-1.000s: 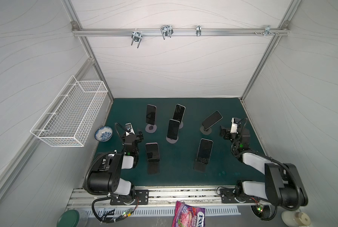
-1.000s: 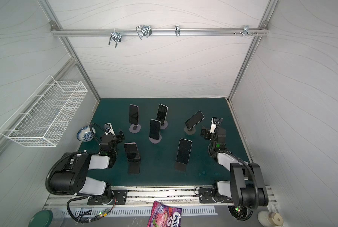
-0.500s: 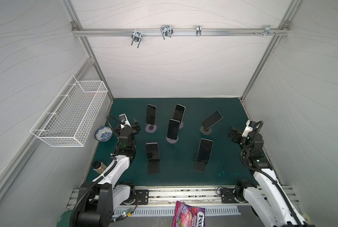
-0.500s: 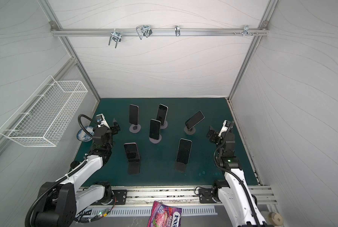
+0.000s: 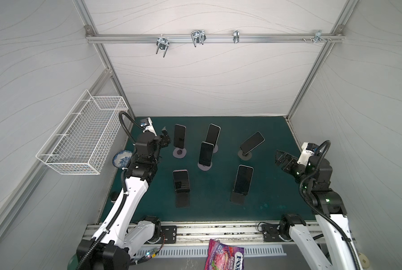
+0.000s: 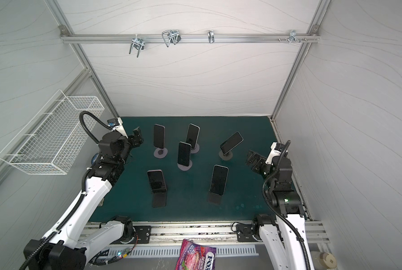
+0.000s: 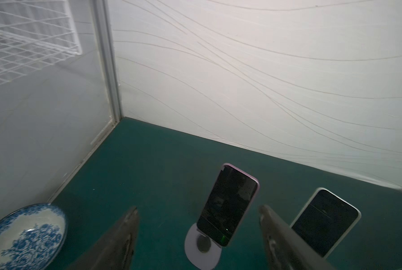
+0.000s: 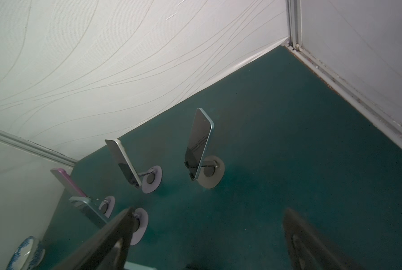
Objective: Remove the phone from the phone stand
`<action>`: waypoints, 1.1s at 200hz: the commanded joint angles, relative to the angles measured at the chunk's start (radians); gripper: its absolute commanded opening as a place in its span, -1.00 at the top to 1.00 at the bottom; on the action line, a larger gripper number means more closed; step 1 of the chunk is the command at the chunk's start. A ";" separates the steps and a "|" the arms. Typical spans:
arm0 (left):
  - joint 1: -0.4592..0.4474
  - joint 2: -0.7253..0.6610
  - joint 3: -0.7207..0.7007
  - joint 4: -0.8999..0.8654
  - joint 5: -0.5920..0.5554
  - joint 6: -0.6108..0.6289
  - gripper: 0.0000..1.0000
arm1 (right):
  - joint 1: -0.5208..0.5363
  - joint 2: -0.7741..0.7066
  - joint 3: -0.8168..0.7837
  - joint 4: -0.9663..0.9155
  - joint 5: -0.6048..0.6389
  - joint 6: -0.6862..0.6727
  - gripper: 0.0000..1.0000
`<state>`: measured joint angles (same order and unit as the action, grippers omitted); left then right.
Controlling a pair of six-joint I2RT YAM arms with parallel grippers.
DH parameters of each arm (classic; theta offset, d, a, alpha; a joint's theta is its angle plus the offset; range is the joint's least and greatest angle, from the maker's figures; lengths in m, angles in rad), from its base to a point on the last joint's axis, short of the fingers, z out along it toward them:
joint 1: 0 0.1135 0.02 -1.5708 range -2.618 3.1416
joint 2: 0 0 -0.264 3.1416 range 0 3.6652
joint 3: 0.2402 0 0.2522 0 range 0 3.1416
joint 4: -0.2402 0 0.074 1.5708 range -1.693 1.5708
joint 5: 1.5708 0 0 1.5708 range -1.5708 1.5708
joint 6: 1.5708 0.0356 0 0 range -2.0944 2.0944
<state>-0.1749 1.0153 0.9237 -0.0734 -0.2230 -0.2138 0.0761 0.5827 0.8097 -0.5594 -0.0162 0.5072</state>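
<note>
Several dark-screened phones lean on round-based stands on the green mat (image 5: 265, 187). The back-left phone (image 5: 179, 139) (image 6: 159, 139), pink-cased in the left wrist view (image 7: 229, 205), rests on a pale disc stand (image 7: 202, 247) (image 5: 179, 153). My left gripper (image 5: 166, 136) (image 6: 138, 138) (image 7: 198, 209) hovers just left of it, open and holding nothing. The phone shows beyond the gap between its fingers. My right gripper (image 5: 280, 159) (image 6: 252, 159) (image 8: 209, 211) hangs open over bare mat at the right, apart from the tilted phone (image 5: 252, 142).
A white wire basket (image 5: 85, 138) hangs on the left wall above a blue-and-white dish (image 5: 121, 159) (image 7: 24, 238). Other phones stand at mid-mat (image 5: 206, 154), back (image 5: 213, 134) and front (image 5: 181, 181) (image 5: 243, 180). A candy bag (image 5: 223, 257) lies beyond the front rail.
Both arms have unfolded and risen. The left gripper swung back toward the pink-cased phone and its jaws narrowed. The right gripper moved out toward the right edge, still wide open.
</note>
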 commanded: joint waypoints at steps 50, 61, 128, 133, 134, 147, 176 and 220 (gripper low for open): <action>-0.318 0.035 0.242 -0.206 0.115 0.129 -0.63 | 0.020 0.038 0.084 -0.234 -0.180 0.124 -0.84; -0.361 0.037 0.275 -0.245 0.125 0.148 -0.63 | 0.031 0.053 0.106 -0.249 -0.191 0.124 -0.80; -0.521 0.051 0.433 -0.534 0.231 0.152 -0.58 | 0.166 0.128 0.207 -0.334 -0.176 0.138 -0.76; -0.530 0.046 0.435 -0.541 0.244 0.154 -0.58 | 0.187 0.134 0.215 -0.343 -0.157 0.133 -0.76; -0.532 0.045 0.434 -0.543 0.246 0.154 -0.58 | 0.190 0.136 0.217 -0.345 -0.153 0.132 -0.76; -0.552 0.030 0.428 -0.560 0.268 0.162 -0.58 | 0.242 0.158 0.244 -0.376 -0.106 0.127 -0.76; -0.578 0.005 0.428 -0.596 0.338 0.207 -0.58 | 0.358 0.228 0.338 -0.479 -0.046 0.119 -0.77; -0.583 -0.086 0.346 -0.609 0.450 0.278 -0.59 | 0.546 0.246 0.388 -0.591 0.068 0.195 -0.77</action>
<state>-0.7536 1.0004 1.3125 -0.6689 0.1253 -0.0120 0.5419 0.8341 1.1721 -1.0237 -0.0441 0.6445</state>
